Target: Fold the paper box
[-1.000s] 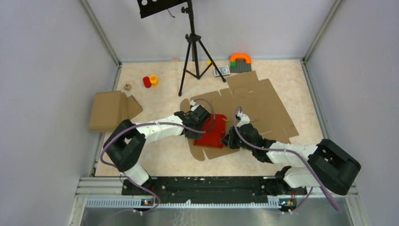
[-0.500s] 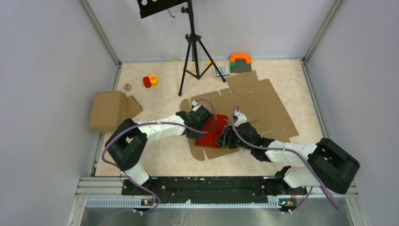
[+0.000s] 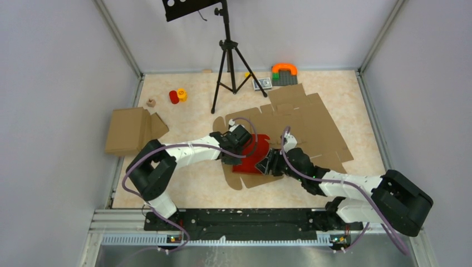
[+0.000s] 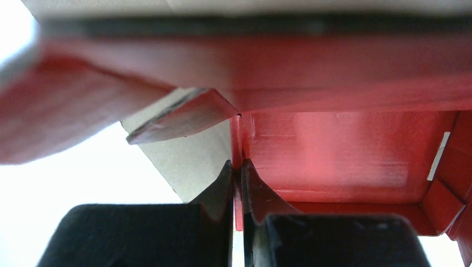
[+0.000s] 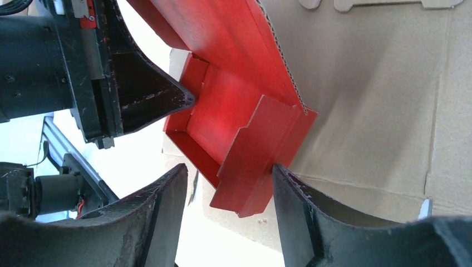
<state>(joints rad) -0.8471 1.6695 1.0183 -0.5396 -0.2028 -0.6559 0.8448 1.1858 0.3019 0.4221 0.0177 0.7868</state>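
Note:
The red paper box (image 3: 251, 158) lies half folded on a brown cardboard sheet (image 3: 311, 125) at the table's middle. My left gripper (image 3: 234, 151) is at its left side, shut on one thin upright red wall of the paper box (image 4: 345, 144); that wall is pinched between the left fingertips (image 4: 225, 172). My right gripper (image 3: 268, 162) stands open at the box's right side. In the right wrist view a loose side flap of the paper box (image 5: 261, 150) sticks out between my right fingers (image 5: 289, 183), its edge against the right-hand finger. The left gripper's fingers (image 5: 161, 97) show there too.
A folded brown cardboard box (image 3: 132, 129) lies at the left. A black tripod (image 3: 227, 61) stands behind. A red and a yellow cylinder (image 3: 177, 95), a small wooden block (image 3: 151, 102) and an orange and green toy (image 3: 284, 72) sit near the back wall.
My right gripper has opened, letting go of the red flap, and shifted slightly left along the box's right side. The left gripper has kept its hold and barely moved.

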